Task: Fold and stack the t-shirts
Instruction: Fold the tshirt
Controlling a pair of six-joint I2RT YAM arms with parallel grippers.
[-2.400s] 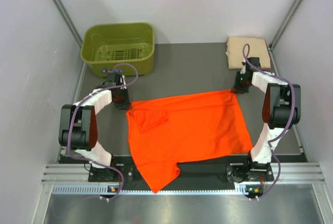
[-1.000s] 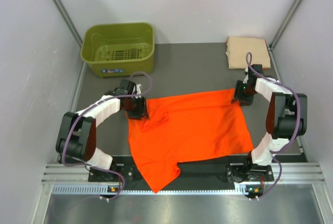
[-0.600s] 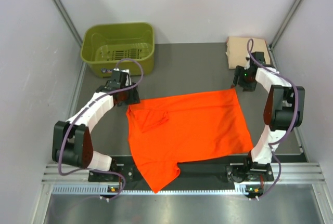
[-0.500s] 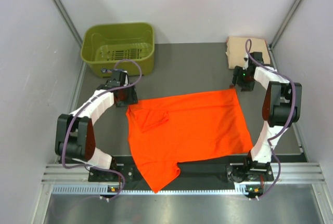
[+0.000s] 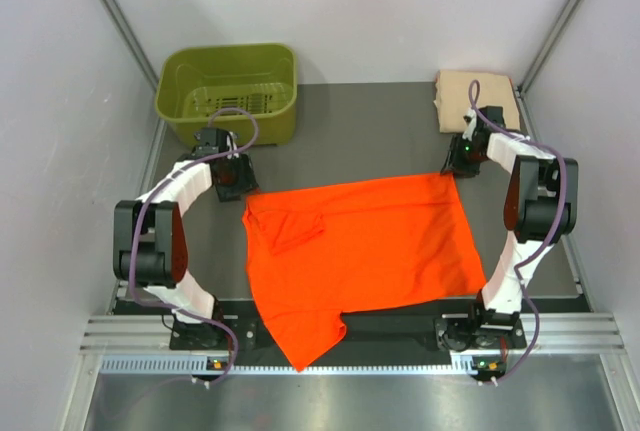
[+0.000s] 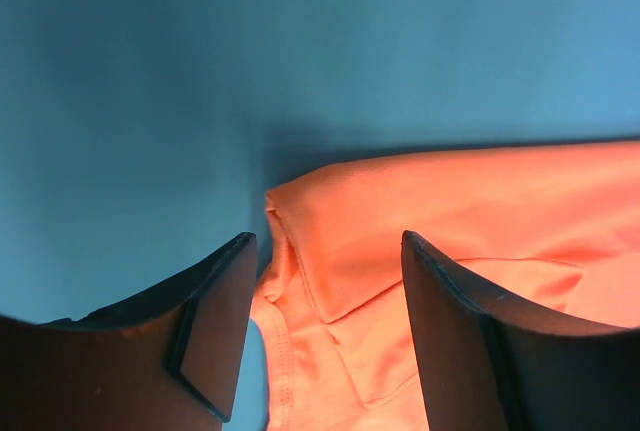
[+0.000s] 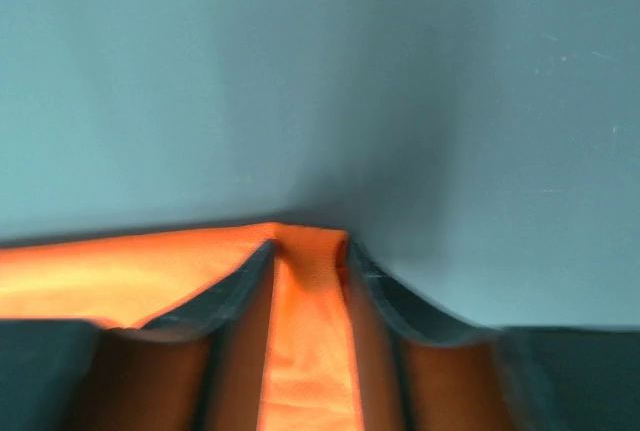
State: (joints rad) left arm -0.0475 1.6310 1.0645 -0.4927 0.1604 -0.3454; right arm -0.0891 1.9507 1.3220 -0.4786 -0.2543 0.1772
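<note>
Our right gripper (image 7: 307,249) is closing on the far right corner of the orange shirt (image 5: 365,241). Our left gripper (image 6: 327,241) stands open astride its far left corner, holding nothing. Bare table (image 5: 370,131) lies beyond the shirt's far edge, with the peach shirt (image 5: 476,99) folded far right.

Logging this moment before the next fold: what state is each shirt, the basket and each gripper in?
Orange t-shirt: spread flat, one sleeve folded inward.
Peach-tan t-shirt: folded, at the far right corner.
Basket: upright, empty.
Left gripper: open above the orange t-shirt's far left corner.
Right gripper: part open, closing on its far right corner.
</note>
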